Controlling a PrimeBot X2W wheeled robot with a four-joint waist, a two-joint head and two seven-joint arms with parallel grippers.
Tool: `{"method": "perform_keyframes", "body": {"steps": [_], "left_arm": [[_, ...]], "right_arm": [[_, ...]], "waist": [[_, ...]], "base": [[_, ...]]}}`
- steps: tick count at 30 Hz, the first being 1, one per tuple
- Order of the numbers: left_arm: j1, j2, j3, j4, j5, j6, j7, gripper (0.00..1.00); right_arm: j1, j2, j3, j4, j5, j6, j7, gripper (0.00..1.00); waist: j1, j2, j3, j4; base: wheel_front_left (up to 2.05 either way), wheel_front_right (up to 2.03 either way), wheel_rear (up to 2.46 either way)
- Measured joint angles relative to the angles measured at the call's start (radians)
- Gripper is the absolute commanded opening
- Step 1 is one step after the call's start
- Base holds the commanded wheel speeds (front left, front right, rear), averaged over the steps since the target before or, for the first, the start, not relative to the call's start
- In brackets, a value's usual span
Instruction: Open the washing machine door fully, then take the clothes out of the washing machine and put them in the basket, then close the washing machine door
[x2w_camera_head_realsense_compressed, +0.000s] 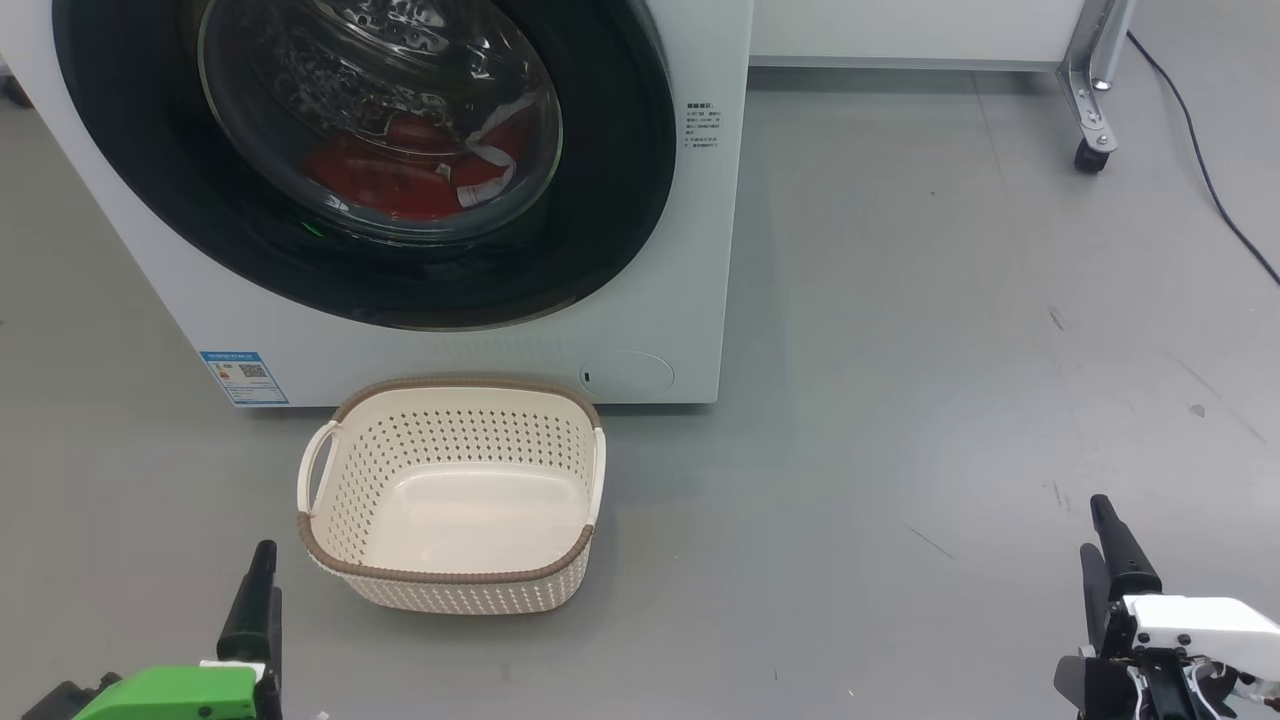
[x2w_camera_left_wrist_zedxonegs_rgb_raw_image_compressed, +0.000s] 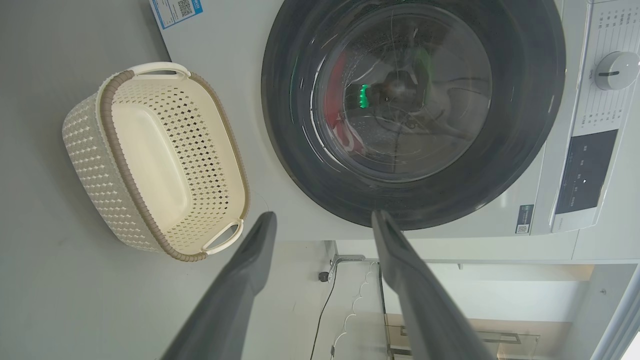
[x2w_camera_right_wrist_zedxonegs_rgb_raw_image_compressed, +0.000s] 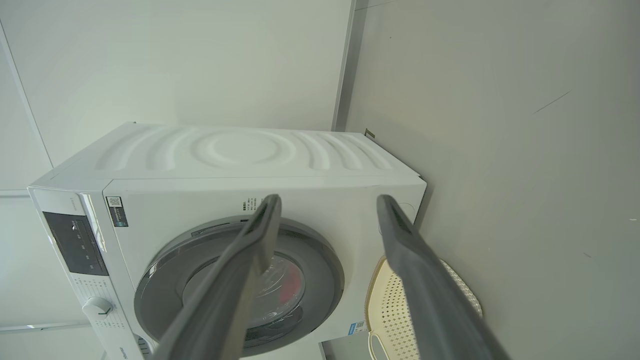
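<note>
The washing machine (x2w_camera_head_realsense_compressed: 690, 300) stands at the upper left of the head view. Its door (x2w_camera_head_realsense_compressed: 620, 200) is closed, the black rim flat against the white front. Red clothes (x2w_camera_head_realsense_compressed: 390, 175) with white parts lie behind the glass, low in the drum. The cream basket (x2w_camera_head_realsense_compressed: 450, 575) sits empty on the floor just before the machine. My left gripper (x2w_camera_head_realsense_compressed: 265, 565) is low at the left, near the basket's corner, and my right gripper (x2w_camera_head_realsense_compressed: 1095, 530) is far right. In the wrist views the left gripper (x2w_camera_left_wrist_zedxonegs_rgb_raw_image_compressed: 324, 218) and the right gripper (x2w_camera_right_wrist_zedxonegs_rgb_raw_image_compressed: 329, 200) are both open and hold nothing.
A wheeled metal frame leg (x2w_camera_head_realsense_compressed: 1090, 100) and a black cable (x2w_camera_head_realsense_compressed: 1200, 150) lie on the grey floor at the upper right. The machine's dial (x2w_camera_left_wrist_zedxonegs_rgb_raw_image_compressed: 615, 70) and dark control panel (x2w_camera_left_wrist_zedxonegs_rgb_raw_image_compressed: 585, 170) are above the door. Open floor spreads right of the basket.
</note>
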Motion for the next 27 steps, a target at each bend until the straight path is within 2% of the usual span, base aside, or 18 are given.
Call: {"method": "perform_keyframes", "body": {"steps": [11,15,24,27], "left_arm": [[-0.001,0.001,0.001,-0.032,0.015,0.0,-0.037,1.0],[-0.004,0.001,0.003,-0.053,0.024,0.0,-0.052,1.0],[-0.015,0.001,0.013,-0.094,0.095,0.0,-0.084,1.0],[-0.015,0.002,0.009,-0.107,0.148,0.0,-0.091,1.0]], "right_arm": [[0.0,-0.002,-0.002,-0.042,-0.027,0.0,-0.038,1.0],[0.0,-0.003,0.0,-0.063,-0.069,0.0,-0.051,1.0],[-0.006,-0.006,0.002,-0.121,-0.176,0.0,-0.082,1.0],[-0.013,-0.006,0.005,-0.14,-0.215,0.0,-0.094,1.0]], "waist": [[0.0,0.0,0.001,0.003],[0.0,0.0,0.002,0.005],[0.0,0.0,0.003,0.01],[0.0,0.0,0.002,0.011]], "base": [[0.0,0.0,0.0],[0.0,0.0,0.0],[0.0,0.0,0.0],[0.0,0.0,0.0]]}}
